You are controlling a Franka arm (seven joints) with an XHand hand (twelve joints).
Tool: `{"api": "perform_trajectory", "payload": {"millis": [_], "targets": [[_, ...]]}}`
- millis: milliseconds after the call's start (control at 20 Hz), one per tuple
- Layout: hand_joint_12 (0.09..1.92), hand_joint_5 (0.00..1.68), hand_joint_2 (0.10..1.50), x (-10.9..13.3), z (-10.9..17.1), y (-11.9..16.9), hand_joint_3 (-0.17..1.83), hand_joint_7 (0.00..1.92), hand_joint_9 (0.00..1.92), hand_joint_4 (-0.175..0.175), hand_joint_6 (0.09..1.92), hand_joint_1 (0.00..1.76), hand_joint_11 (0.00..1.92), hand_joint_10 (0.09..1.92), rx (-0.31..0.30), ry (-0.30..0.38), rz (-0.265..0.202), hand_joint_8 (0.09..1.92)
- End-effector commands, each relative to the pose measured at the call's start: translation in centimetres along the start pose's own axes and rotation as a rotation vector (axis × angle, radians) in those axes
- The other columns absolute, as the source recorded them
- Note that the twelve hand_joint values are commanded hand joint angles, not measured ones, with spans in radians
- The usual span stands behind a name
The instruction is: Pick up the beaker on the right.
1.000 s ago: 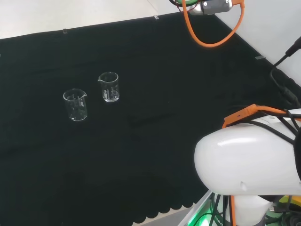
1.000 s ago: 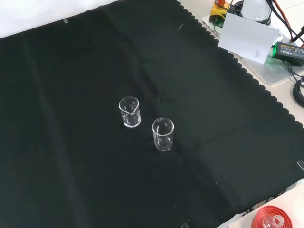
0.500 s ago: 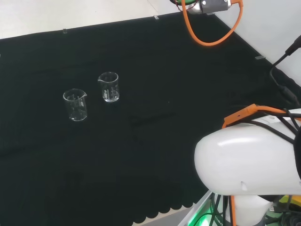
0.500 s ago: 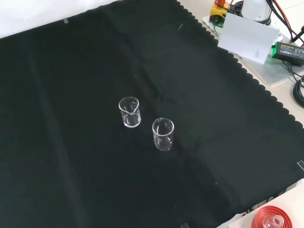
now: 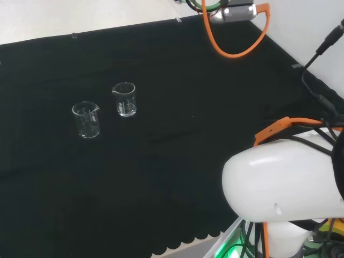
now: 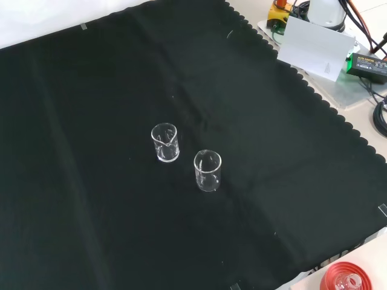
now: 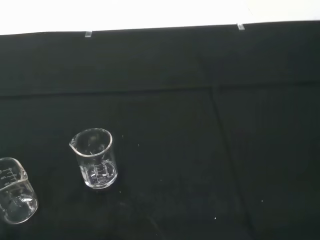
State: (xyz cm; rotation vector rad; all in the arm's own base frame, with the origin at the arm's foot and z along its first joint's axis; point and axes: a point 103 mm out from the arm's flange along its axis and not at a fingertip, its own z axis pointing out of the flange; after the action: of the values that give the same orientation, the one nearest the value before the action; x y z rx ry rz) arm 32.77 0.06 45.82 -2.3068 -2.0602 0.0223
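I've got two clear glass beakers standing upright on the black cloth point(image 5: 177, 140) that covers the table, and neither is being touched. The one I'm after, the right beaker point(image 5: 124, 99) as the head view shows it, sits with its spout turned toward the view's left, printed markings on its side, and it looks empty. In the front view that same right beaker point(image 6: 164, 142) is the upper-left one of the pair, and in the wrist view it is the right beaker point(image 7: 94, 158) standing whole and clear of the frame edge.

Just beside it, apart and not touching, stands the left beaker point(image 5: 86, 119), a bit nearer the camera in the head view. From the front it is the one lower and to the right of my target. The wrist camera catches the left beaker point(image 7: 15, 197) partly cut off.

Well away from the right beaker, at the head view's right, looms the arm's white link point(image 5: 279, 183) with orange cable point(image 5: 231, 45) looping above. I see nothing of the hand, so I cannot tell how it is set.
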Motion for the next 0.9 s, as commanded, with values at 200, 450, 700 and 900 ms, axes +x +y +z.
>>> {"api": "perform_trajectory", "payload": {"millis": [200,450,700,900], "targets": [[0.93,0.20,1.10,-0.4,3.0,3.9,0.38,0.05,0.11,-0.032,0.09,0.43,0.00,0.65,-0.006,0.043,0.015,0.48],[0.93,0.21,1.08,-3.4,5.4,9.2,0.40,0.05,0.11,-0.032,0.09,0.44,0.00,0.65,-0.022,0.098,-0.035,0.48],[0.93,0.20,1.07,-3.8,7.4,13.5,0.41,0.06,0.12,-0.033,0.09,0.45,0.00,0.65,-0.046,0.116,-0.078,0.48],[0.95,0.21,1.06,-3.4,9.4,15.9,0.43,0.07,0.13,-0.033,0.09,0.45,0.00,0.66,-0.037,0.141,-0.090,0.49]]}}
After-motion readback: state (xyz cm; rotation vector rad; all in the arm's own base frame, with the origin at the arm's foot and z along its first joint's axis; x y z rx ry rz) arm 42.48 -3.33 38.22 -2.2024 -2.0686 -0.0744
